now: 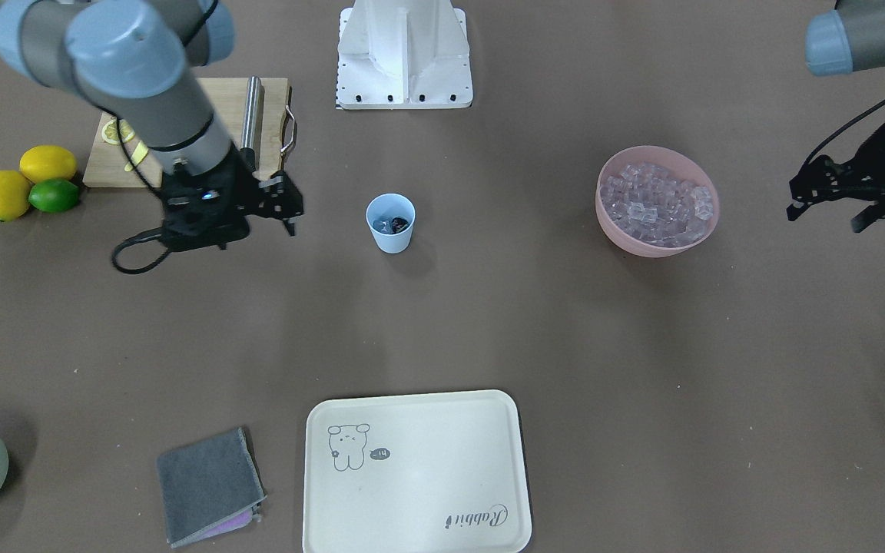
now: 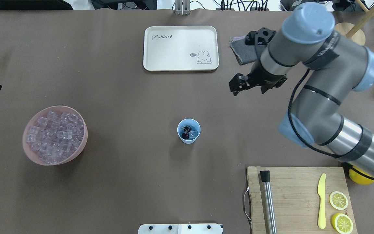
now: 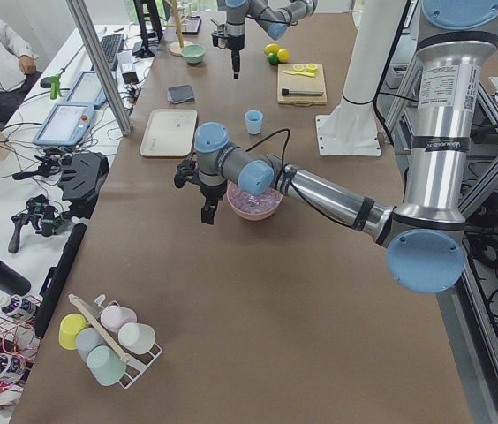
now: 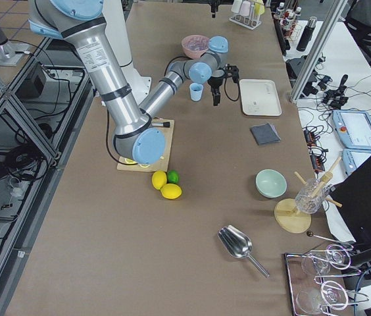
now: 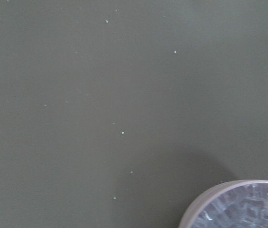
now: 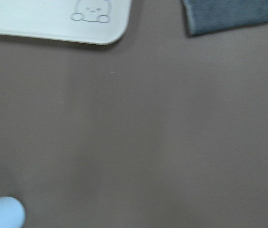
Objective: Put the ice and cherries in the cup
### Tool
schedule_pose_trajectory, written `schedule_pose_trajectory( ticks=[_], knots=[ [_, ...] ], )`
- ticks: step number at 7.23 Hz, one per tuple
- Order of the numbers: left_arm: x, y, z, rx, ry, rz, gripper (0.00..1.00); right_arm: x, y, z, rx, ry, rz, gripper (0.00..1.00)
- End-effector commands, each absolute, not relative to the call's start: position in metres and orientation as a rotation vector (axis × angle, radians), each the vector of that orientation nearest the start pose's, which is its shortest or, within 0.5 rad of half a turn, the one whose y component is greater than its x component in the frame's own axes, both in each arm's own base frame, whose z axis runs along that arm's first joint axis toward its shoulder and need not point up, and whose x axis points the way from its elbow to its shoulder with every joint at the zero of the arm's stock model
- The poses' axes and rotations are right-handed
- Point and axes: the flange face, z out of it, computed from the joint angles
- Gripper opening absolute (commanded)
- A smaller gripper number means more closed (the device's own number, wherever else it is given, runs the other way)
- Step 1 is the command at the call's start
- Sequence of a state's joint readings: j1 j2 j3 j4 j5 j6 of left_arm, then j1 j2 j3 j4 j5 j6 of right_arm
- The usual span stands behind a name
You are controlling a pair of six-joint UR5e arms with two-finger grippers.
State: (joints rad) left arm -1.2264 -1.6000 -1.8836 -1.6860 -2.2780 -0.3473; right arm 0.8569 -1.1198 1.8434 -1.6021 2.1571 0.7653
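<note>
My left pincer (image 1: 825, 219), spread wide and empty, hangs just beside the pink bowl (image 1: 618, 234) of ice (image 1: 656, 201), on the bowl's side away from the cup (image 1: 391, 236).

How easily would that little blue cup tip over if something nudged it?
Probably fairly easily: the cup looks like light plastic, narrowing toward its base. The cherries inside are tiny, so likely add little steadying weight.

We count two whole yellow lemons (image 1: 48, 163), one green lime (image 1: 54, 195), two cut lemon halves (image 2: 338, 200). We see one light blue plastic cup (image 1: 391, 240).
</note>
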Motion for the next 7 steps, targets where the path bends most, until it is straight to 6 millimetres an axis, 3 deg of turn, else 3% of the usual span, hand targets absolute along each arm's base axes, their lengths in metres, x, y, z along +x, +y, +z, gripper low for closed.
schedule_pose_trajectory(
  ticks=[1, 2, 3, 4, 5, 6, 7],
  knots=[
    [0.052, -0.479, 0.529, 0.182, 0.750, 0.222, 0.97, -0.195, -0.532, 0.411, 0.136, -0.814, -0.290, 1.00],
    [0.039, -0.465, 0.534, 0.182, 0.745, 0.223, 0.97, -0.145, -0.525, 0.458, 0.148, -0.774, -0.341, 1.00],
    [0.039, -0.463, 0.543, 0.163, 0.743, 0.219, 0.97, -0.110, -0.510, 0.498, 0.142, -0.747, -0.369, 1.00],
    [0.039, -0.465, 0.543, 0.125, 0.747, 0.204, 0.97, -0.080, -0.500, 0.524, 0.146, -0.727, -0.397, 1.00],
    [0.041, -0.479, 0.533, 0.058, 0.739, 0.186, 0.97, -0.045, -0.496, 0.542, 0.156, -0.721, -0.388, 1.00],
    [0.040, -0.480, 0.531, 0.024, 0.737, 0.172, 0.97, -0.024, -0.494, 0.549, 0.162, -0.714, -0.355, 1.00],
    [0.016, -0.479, 0.539, 0.052, 0.731, 0.203, 0.97, -0.008, -0.495, 0.563, 0.158, -0.710, -0.343, 1.00]
  ],
)
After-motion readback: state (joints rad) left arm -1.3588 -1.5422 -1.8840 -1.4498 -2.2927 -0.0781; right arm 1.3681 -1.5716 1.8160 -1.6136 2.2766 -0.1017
